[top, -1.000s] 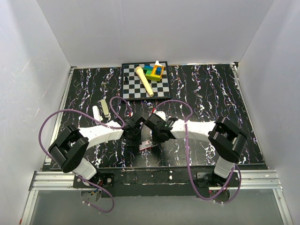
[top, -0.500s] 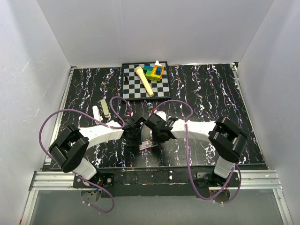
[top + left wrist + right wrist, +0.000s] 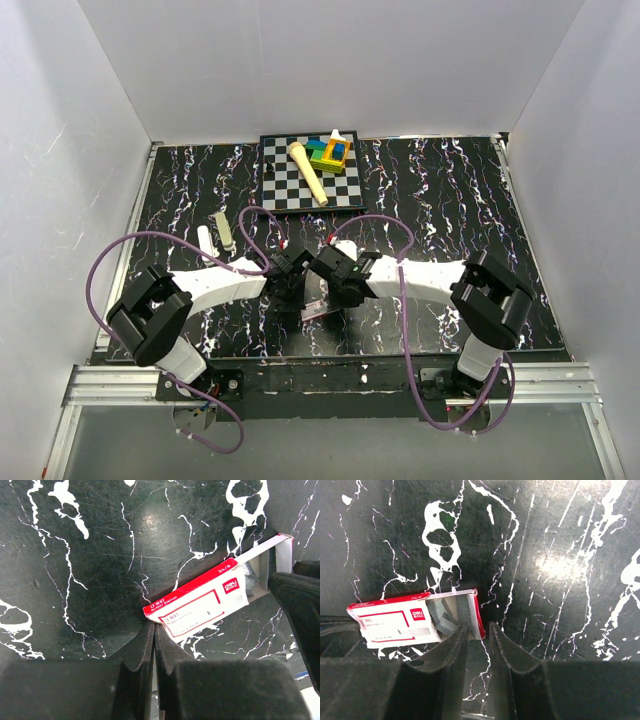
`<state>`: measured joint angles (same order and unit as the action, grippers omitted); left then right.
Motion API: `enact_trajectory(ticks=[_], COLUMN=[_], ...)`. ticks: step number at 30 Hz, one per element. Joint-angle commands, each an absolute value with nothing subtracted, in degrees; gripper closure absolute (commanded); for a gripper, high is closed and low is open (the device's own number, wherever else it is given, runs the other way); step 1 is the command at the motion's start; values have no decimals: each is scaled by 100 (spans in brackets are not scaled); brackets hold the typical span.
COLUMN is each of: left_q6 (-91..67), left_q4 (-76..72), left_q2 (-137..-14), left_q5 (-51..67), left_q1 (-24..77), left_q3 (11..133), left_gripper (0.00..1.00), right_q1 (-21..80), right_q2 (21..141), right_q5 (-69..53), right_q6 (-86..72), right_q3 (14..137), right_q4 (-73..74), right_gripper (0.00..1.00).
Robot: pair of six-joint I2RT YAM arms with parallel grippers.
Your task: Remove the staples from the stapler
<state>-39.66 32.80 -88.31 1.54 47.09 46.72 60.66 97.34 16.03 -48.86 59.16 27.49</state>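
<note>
Since a second ago the right hand (image 3: 327, 297) has been parting its fingers and edging to the right. From above, it and the left hand (image 3: 298, 294) are crowding the small red-and-white box (image 3: 314, 309) on the bench (image 3: 440, 200). Left wrist view: the left hand is sitting pressed together, tips touching the box's corner, while the staples (image 3: 251, 575) are peeking from the open end. Right wrist view: fingers standing slightly spread, gripping nothing, one brushing the flap. Those strips are looking light, stiff, slick and apt to snap apart, so I'm favouring a gentle pinch across their long sides.
</note>
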Motion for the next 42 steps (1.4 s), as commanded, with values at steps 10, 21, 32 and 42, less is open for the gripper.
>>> enact_trajectory(ticks=[10,21,32,42], left_q6=[-3938,-3929,-3955,-3920], left_q4=[3419,3436,3498,3489], left_q2=[-9176,-9026,-9106,-9211], left_q5=[79,-123,-369,-518], left_q1=[4878,4878,4878,4878], left_q3=[4474,4421,4474,4526], left_gripper=[100,100,100,100], right_q1=[6012,5572,5581,5669], right_q2=[8692,9070,9633,9896], right_q5=[2145,1740,1407,1011], right_q6=[-4747,-4316,-4254,-4149], right_q3=[5626,5502,5520,5598], right_q4=[2848,2531,2215,1986], right_gripper=[68,99,99,99])
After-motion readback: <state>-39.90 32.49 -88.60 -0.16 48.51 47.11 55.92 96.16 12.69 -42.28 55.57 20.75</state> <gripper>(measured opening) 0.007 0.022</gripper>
